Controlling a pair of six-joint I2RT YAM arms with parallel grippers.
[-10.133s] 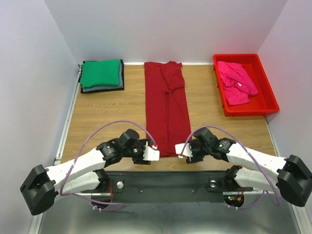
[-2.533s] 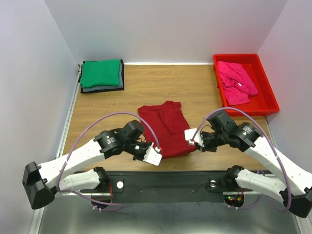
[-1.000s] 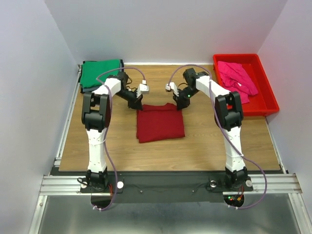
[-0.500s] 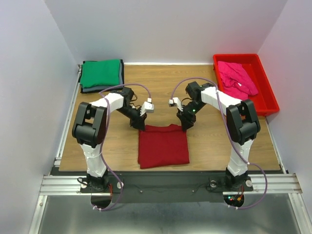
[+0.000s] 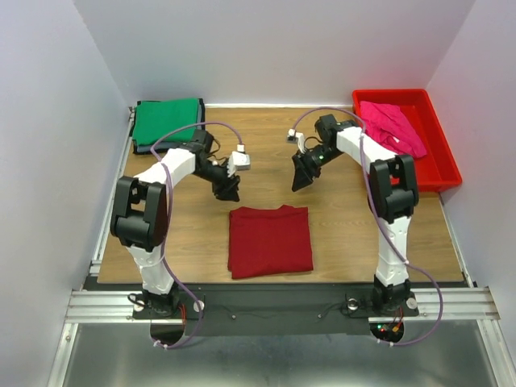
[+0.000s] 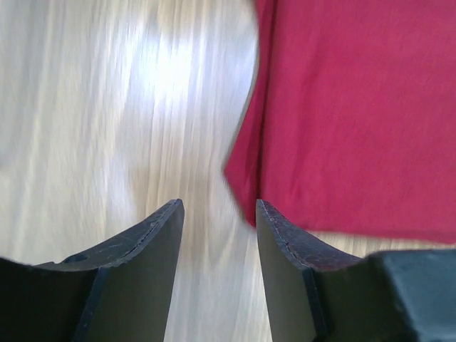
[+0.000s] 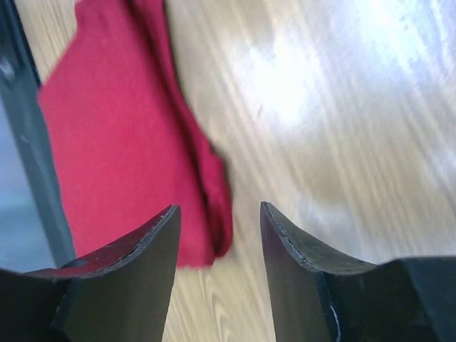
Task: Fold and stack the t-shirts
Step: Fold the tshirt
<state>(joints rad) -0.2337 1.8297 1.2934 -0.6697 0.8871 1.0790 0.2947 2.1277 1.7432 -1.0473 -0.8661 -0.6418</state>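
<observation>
At the near middle of the table [image 5: 355, 230], the maroon t-shirt [image 5: 269, 240] is seen folded into 1 flat, smooth rectangle. Just beyond its far corners, the left gripper [image 5: 228, 192] and right gripper [image 5: 300, 181] are held with jaws parted, empty.

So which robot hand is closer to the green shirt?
Left. The left hand hovers over the table, just right of the green shirt and nearer the arms' bases. The right hand is farther right, toward the red tray.

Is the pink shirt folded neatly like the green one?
No, the pink t-shirt lies crumpled in the red tray; the green t-shirt sits folded.
</observation>
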